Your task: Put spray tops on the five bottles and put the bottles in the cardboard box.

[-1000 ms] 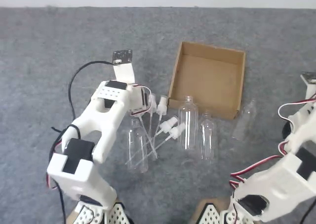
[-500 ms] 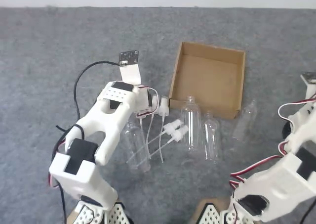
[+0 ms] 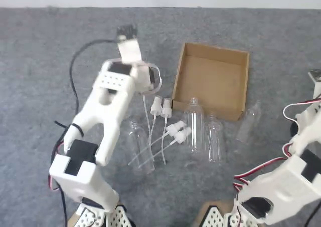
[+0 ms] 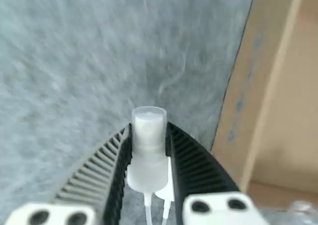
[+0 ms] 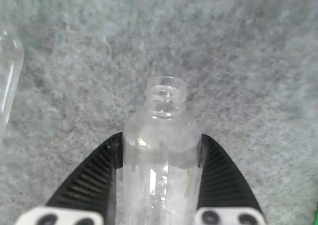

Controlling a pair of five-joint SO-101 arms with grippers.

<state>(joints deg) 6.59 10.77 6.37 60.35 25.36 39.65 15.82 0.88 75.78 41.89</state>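
My left gripper (image 4: pixel 147 130) is shut on a white spray top (image 4: pixel 148 145), its thin tube hanging down (image 3: pixel 145 106) above the carpet just left of the cardboard box (image 3: pixel 213 79). Several more spray tops (image 3: pixel 166 106) lie in front of the box, between clear bottles (image 3: pixel 193 124) lying on the carpet; another bottle (image 3: pixel 249 121) lies at the box's right corner. My right gripper (image 5: pixel 160 140) is shut on a clear open-necked bottle (image 5: pixel 161 155) over the grey carpet, with a second bottle (image 5: pixel 7 71) off to one side.
The box's cardboard wall (image 4: pixel 268 86) stands close beside the held spray top. A black cable (image 3: pixel 75 81) loops left of the left arm. The right arm's white body (image 3: pixel 291 182) fills the near right corner. Grey carpet lies open at far left.
The left arm has risen from the pile of spray tops and swung toward the far side, carrying one spray top with it. The right arm has stayed still.
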